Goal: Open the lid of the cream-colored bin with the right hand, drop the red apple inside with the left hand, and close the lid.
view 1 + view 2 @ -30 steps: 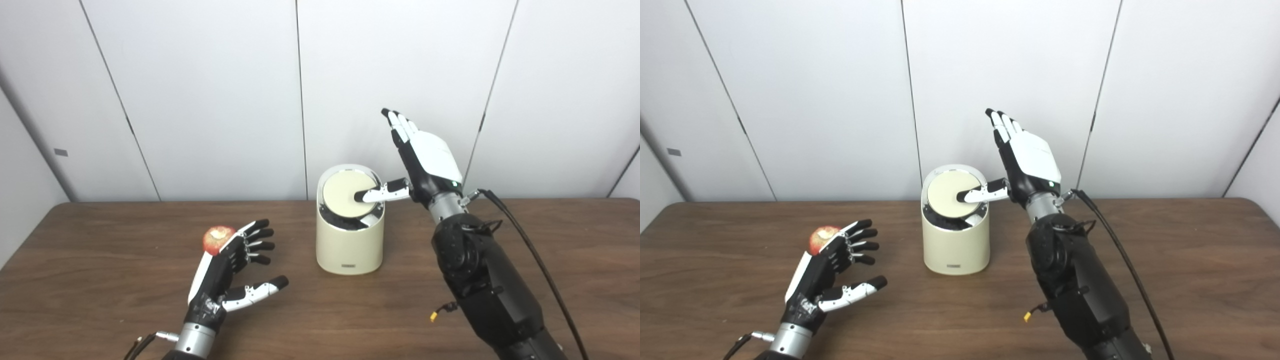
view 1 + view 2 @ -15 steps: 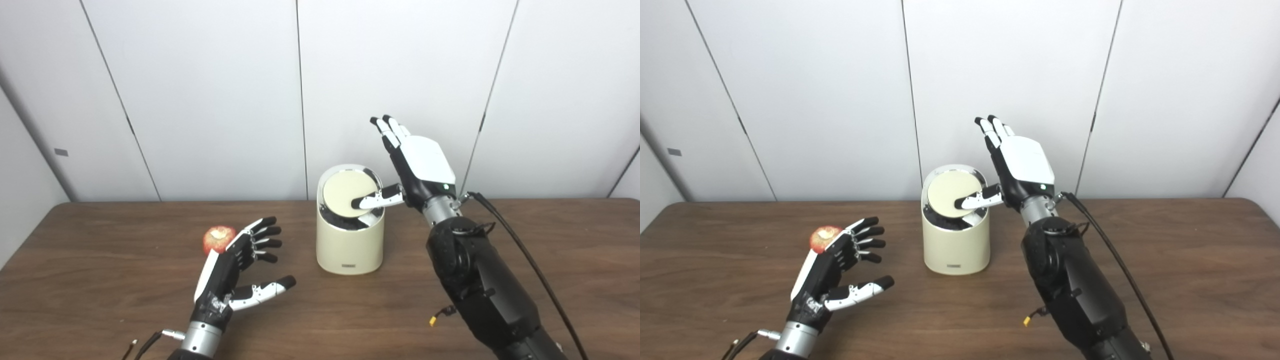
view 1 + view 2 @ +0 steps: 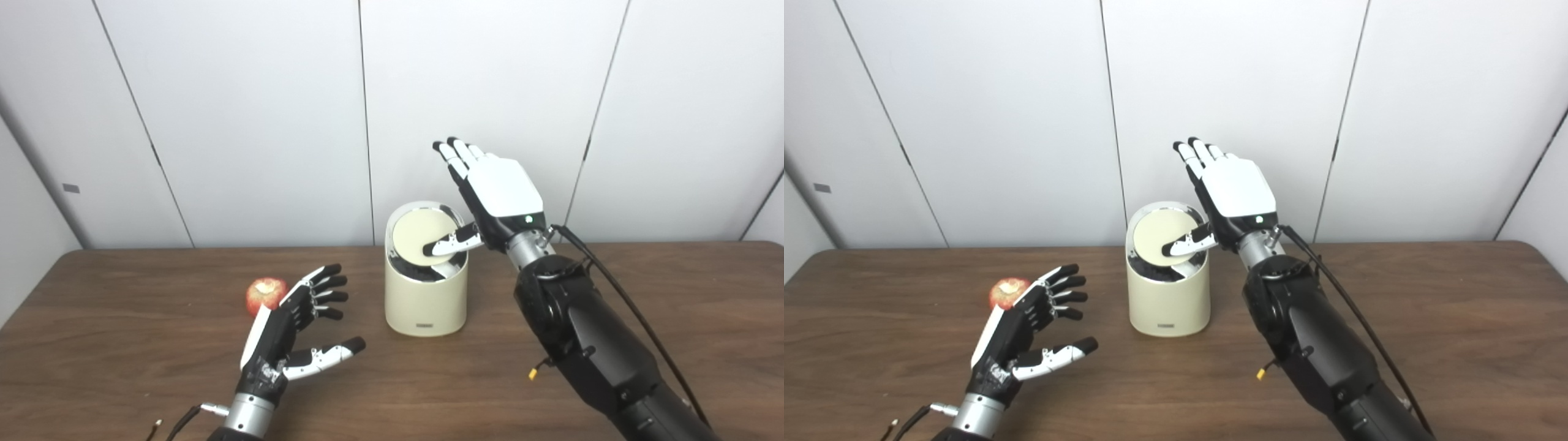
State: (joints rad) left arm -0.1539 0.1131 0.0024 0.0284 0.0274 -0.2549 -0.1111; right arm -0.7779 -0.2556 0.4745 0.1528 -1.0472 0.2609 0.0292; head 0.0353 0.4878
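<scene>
Cream-colored round bin (image 3: 425,300) is sitting mid-table, its disc lid (image 3: 418,238) still closed under the spread right hand's (image 3: 499,191) thumb; slipping off risks it staying shut. Left hand (image 3: 293,331) is waiting spread, empty, beside the red apple (image 3: 266,294) resting on the wooden table.

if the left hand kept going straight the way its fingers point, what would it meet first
Probably the cream-colored bin: the open left hand points up-right toward its left wall. The red apple lies off that line, though depth is unclear.
</scene>
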